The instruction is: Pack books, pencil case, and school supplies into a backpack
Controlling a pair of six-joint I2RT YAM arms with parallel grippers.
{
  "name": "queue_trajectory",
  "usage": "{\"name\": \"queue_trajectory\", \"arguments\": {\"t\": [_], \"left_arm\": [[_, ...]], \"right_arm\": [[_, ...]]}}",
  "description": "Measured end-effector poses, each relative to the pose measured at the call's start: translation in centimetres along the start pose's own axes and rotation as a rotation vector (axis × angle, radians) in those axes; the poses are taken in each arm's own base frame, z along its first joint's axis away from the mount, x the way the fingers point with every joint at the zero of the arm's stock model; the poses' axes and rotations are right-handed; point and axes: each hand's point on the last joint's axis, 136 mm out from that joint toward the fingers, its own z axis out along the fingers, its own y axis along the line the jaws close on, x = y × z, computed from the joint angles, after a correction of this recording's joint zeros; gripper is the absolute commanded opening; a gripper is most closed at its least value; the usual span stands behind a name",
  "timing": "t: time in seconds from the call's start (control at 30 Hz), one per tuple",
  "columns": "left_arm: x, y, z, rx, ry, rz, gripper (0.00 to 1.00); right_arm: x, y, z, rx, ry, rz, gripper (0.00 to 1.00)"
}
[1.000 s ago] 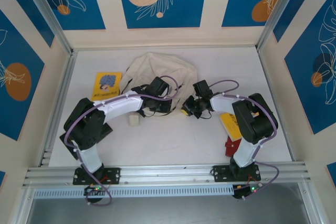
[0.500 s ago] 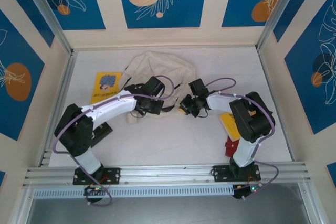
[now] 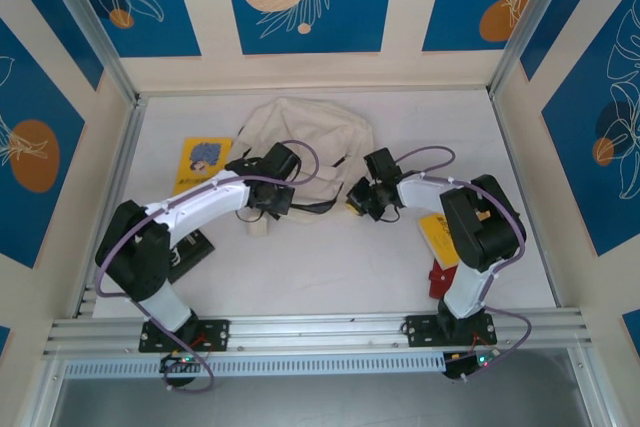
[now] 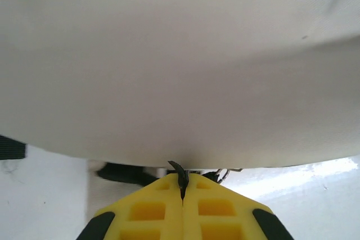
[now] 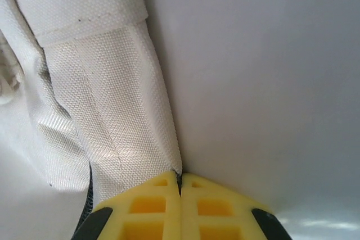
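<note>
Backpack [image 3: 310, 132] is slumped at the tabletop's [image 3: 330, 267] back centre, long axis left-right, dark straps [image 3: 315, 209] toward the arms; its contents cannot be told. Left tool [image 4: 181, 186] is pinched shut on a thin dark tab [image 4: 180, 170], right tool [image 5: 180, 179] on its cream hem [image 5: 129, 127].

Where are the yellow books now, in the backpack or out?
Out: one book lies left of the backpack, another by the right arm.

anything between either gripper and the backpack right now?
Nothing visible. Both are at the backpack itself: the left gripper is shut with a thin dark tab pinched between its tips at the bag's edge, and the right gripper is shut on a fold of the cream fabric.
</note>
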Motion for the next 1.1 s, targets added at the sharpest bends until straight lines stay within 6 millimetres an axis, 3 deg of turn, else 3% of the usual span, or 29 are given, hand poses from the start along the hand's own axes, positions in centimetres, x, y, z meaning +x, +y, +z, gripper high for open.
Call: {"name": "queue_trajectory", "arguments": {"t": [0.17, 0.27, 0.37, 0.57, 0.7, 0.9, 1.1], "left_arm": [[-0.5, -1.4, 0.1, 0.078, -0.016, -0.008, 0.00], [-0.9, -2.9, 0.0, 0.158, -0.027, -0.004, 0.00], [-1.1, -4.6, 0.0, 0.237, -0.025, 0.008, 0.00], [-2.4, -9.3, -0.7, 0.389, -0.036, 0.048, 0.00], [-4.1, -12.6, -1.8, 0.483, -0.065, 0.073, 0.00], [-7.0, -16.4, -2.9, 0.578, -0.103, 0.079, 0.00], [-7.9, -17.4, -2.3, 0.603, -0.099, 0.055, 0.00]], "right_arm": [[-3.4, -1.0, -1.0, -0.012, -0.070, 0.001, 0.00], [-4.5, -1.7, -1.9, -0.029, -0.100, -0.008, 0.36], [-5.2, -2.1, -3.7, -0.048, -0.133, -0.025, 0.58], [-5.8, -0.5, -9.1, -0.132, -0.223, -0.067, 0.74], [-5.6, -0.5, -11.4, -0.187, -0.236, -0.052, 0.77], [-4.2, -2.2, -10.8, -0.210, -0.141, 0.049, 0.82], [-2.3, -2.5, -9.7, -0.269, -0.041, 0.160, 1.00]]}}
